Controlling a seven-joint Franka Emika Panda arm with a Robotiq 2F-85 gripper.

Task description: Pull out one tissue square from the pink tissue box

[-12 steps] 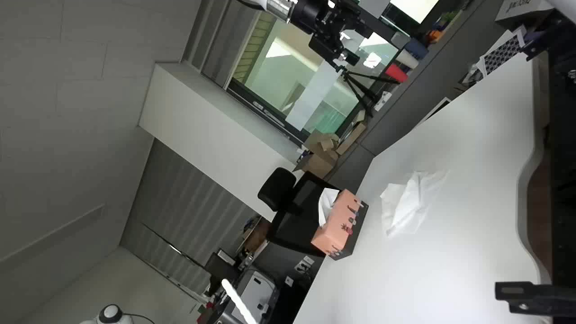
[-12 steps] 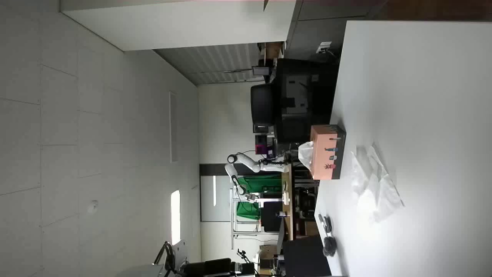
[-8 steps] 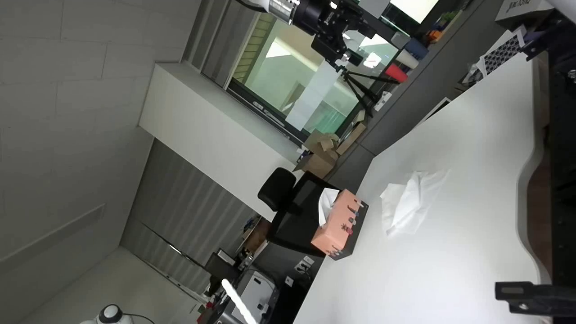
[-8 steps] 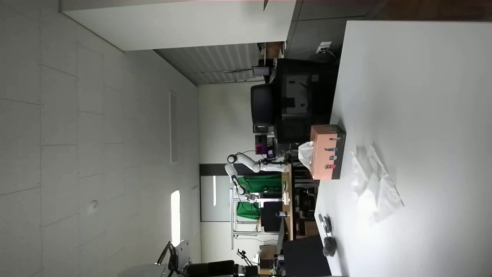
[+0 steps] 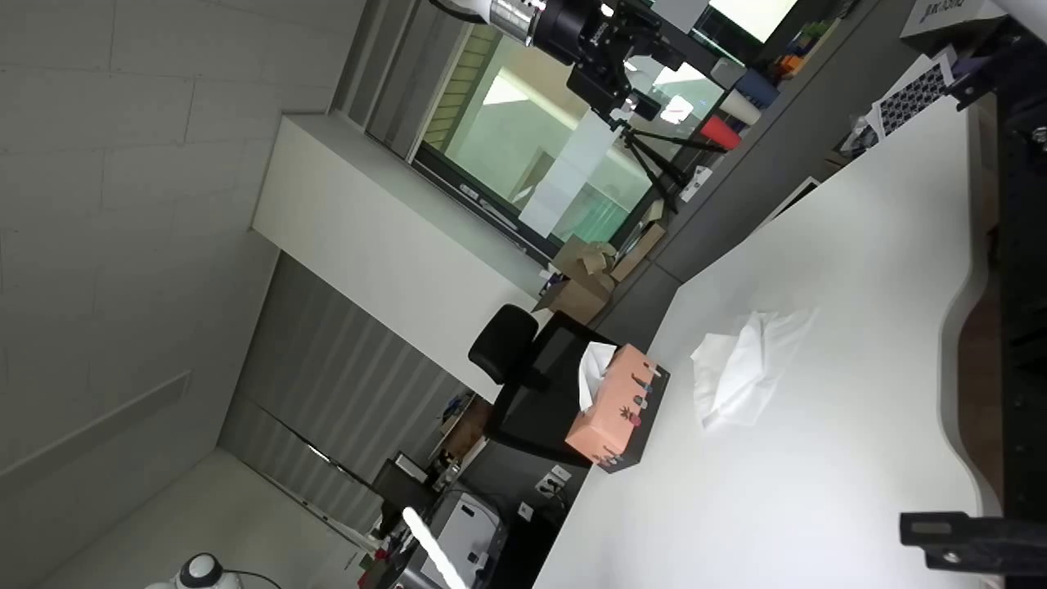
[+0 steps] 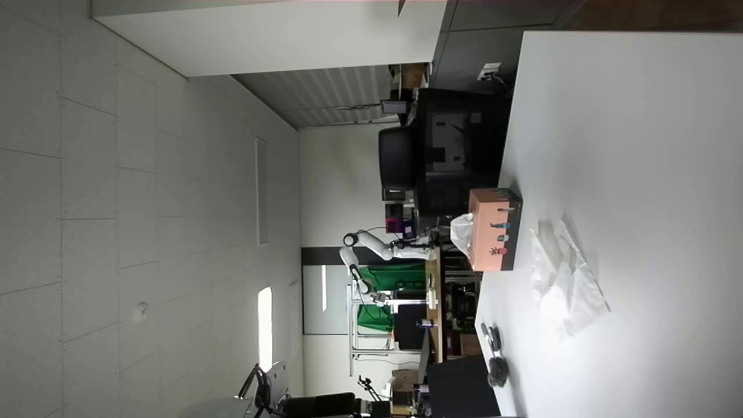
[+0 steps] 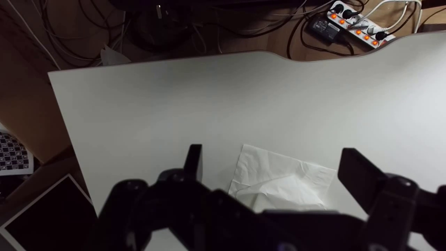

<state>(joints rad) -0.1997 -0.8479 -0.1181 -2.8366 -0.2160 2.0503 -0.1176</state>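
Observation:
The pink tissue box [image 5: 613, 409] with a dark base stands near the table edge in both exterior views [image 6: 489, 232]. A white tissue [image 5: 595, 372] sticks out of its top [image 6: 462, 232]. A loose crumpled white tissue [image 5: 744, 372] lies flat on the table beside the box, also in an exterior view [image 6: 572, 290]. In the wrist view this loose tissue [image 7: 278, 181] lies below the jaws, partly hidden by the gripper. My gripper [image 7: 272, 152] is open and empty, fingers wide apart. In an exterior view the gripper [image 5: 657, 84] is high above the table, apart from box and tissue.
The white table [image 6: 627, 116] holds the box and tissue. A small dark fuzzy object [image 6: 497, 371] lies at its edge. A black chair [image 5: 540, 393] stands behind the box. A black bracket [image 5: 973, 542] juts over the table. A power strip [image 7: 359, 29] lies beyond the table edge.
My gripper has shifted very slightly to the right in both exterior views, then stays nearly still. The tissue box and loose tissue have not moved.

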